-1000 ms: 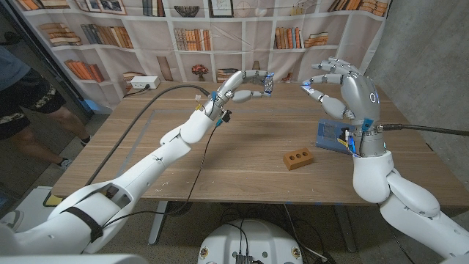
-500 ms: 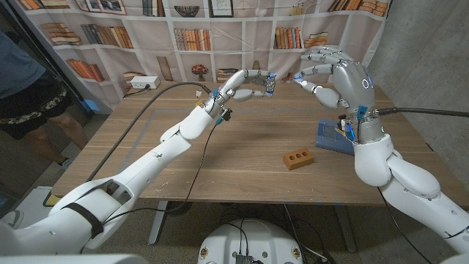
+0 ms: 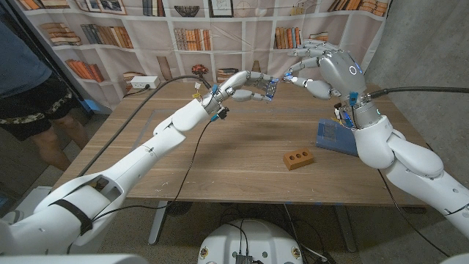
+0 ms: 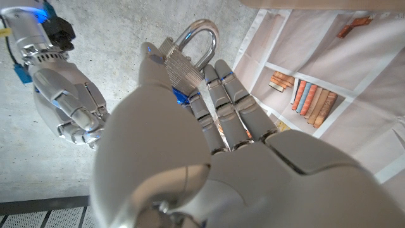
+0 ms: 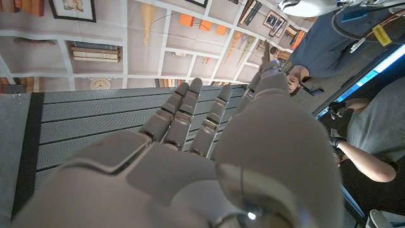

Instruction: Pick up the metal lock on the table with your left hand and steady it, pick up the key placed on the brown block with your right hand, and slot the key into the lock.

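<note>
Your left hand (image 3: 245,86) grips the metal lock (image 3: 270,87) high above the bench (image 3: 242,158), shackle clear of its fingers (image 4: 224,95). Your right hand (image 3: 322,70) faces it, fingertips still well apart from the lock — whether they pinch the key, you cannot tell. The brown block (image 3: 298,158) sits on the bench.
</note>
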Controlling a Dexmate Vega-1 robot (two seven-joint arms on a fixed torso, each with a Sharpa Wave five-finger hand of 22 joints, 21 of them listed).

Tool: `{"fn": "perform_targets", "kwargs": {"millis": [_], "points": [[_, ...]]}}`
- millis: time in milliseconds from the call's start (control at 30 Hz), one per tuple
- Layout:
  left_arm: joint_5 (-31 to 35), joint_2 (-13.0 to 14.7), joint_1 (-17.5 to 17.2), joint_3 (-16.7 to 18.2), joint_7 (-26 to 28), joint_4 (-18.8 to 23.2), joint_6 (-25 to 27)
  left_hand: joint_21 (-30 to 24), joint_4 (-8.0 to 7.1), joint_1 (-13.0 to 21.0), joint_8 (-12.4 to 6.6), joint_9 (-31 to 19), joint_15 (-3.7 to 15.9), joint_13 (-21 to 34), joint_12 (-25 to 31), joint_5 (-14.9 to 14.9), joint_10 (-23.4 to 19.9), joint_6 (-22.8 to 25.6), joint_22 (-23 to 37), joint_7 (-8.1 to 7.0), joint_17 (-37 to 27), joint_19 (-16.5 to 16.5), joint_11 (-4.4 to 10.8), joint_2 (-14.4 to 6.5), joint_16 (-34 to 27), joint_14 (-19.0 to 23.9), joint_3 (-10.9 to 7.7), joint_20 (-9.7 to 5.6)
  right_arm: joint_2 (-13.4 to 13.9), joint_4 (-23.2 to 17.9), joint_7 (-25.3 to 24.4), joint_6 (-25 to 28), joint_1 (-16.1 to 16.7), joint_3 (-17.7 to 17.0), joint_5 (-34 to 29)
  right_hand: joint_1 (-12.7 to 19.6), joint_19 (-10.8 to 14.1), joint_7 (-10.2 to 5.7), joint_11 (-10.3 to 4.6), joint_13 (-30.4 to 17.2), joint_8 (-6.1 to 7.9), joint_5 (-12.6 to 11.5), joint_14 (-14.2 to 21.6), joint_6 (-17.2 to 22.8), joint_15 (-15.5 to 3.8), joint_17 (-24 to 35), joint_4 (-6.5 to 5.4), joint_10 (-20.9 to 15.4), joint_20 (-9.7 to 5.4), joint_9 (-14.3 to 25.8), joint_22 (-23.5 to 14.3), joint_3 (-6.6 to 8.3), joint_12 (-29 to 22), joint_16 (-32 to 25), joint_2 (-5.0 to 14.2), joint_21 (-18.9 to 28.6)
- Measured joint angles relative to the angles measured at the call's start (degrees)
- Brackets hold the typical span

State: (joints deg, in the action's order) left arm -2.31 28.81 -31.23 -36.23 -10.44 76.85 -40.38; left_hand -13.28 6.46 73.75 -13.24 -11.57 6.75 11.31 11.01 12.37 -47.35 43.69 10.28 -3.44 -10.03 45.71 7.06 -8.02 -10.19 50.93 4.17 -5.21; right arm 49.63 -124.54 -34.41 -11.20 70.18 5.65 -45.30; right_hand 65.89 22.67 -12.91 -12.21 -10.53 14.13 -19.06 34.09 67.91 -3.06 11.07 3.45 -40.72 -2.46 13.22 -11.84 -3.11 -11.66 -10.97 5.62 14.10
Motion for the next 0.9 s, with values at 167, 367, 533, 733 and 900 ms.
{"fn": "perform_targets", "kwargs": {"millis": [167,367,533,733,900], "points": [[-1.6,0.9,0.0,0.0,-2.6,1.2,1.1,0.0,0.00,0.0,0.19,0.0,0.00,0.0,0.0,0.0,0.0,0.0,0.0,0.00,0.0,0.0,0.00,0.0,0.0,0.0,0.00,0.00,0.4,0.3,1.6,-0.7,-1.3,0.2,0.7,0.0,0.2,0.00,-0.05,0.0,-0.09,0.0,-0.3,0.0,-0.31,0.0,-0.21,0.5,-0.20,0.0,0.0,-0.21,0.0,0.0,0.00,0.0],[-3.2,3.0,0.3,0.0,-5.8,4.3,2.8,0.4,0.00,0.0,0.21,0.0,-0.02,0.0,0.0,0.0,0.2,0.0,0.0,0.00,0.0,-0.2,0.21,0.0,0.0,0.0,0.00,-0.20,1.1,0.6,5.1,-2.7,-2.7,0.6,1.9,0.2,0.9,0.01,-0.08,0.0,-0.10,0.0,-0.5,0.0,-0.09,0.0,-0.38,1.5,-0.11,0.0,0.0,-0.38,0.4,0.0,0.24,0.0],[-4.9,3.7,1.2,-0.2,-9.4,4.8,4.3,0.4,0.00,0.0,0.39,-0.3,-0.11,0.0,0.0,0.0,0.4,-0.2,0.0,0.22,0.0,-0.5,-0.01,0.0,0.0,-0.1,0.00,0.11,1.8,0.7,7.0,-4.1,-3.8,0.8,2.3,0.1,0.9,0.01,-0.08,0.0,-0.10,0.0,-1.1,0.0,-0.03,0.0,-0.36,2.1,-0.11,-0.1,0.0,-0.86,0.4,0.0,0.33,0.0],[-5.5,4.1,2.4,-0.8,-12.4,5.1,5.1,0.4,0.00,0.5,0.54,-0.3,-0.12,0.0,0.0,-0.2,0.4,-0.3,0.0,0.31,0.0,-0.5,-0.01,-0.5,0.0,-0.3,0.00,0.11,2.4,0.7,9.0,-5.2,-4.8,0.9,3.1,0.0,0.9,0.01,0.00,0.0,-0.11,0.0,-1.9,0.0,0.03,0.0,-0.59,2.9,-0.11,-0.1,-0.2,-1.10,0.4,0.4,0.46,0.0],[-6.3,4.2,3.4,-1.3,-14.8,5.1,5.9,0.4,0.00,0.5,0.64,-0.3,-0.32,0.0,0.0,-0.2,0.6,-0.3,0.0,0.31,0.0,-0.5,-0.15,-0.5,0.0,-0.5,0.00,0.11,2.8,0.7,11.0,-6.4,-5.7,0.9,4.4,0.0,0.9,0.01,-0.18,0.0,-0.09,0.0,-3.0,0.0,0.12,0.0,-0.53,3.9,-0.11,0.0,-0.3,-1.64,0.7,0.6,0.47,0.0]]}}
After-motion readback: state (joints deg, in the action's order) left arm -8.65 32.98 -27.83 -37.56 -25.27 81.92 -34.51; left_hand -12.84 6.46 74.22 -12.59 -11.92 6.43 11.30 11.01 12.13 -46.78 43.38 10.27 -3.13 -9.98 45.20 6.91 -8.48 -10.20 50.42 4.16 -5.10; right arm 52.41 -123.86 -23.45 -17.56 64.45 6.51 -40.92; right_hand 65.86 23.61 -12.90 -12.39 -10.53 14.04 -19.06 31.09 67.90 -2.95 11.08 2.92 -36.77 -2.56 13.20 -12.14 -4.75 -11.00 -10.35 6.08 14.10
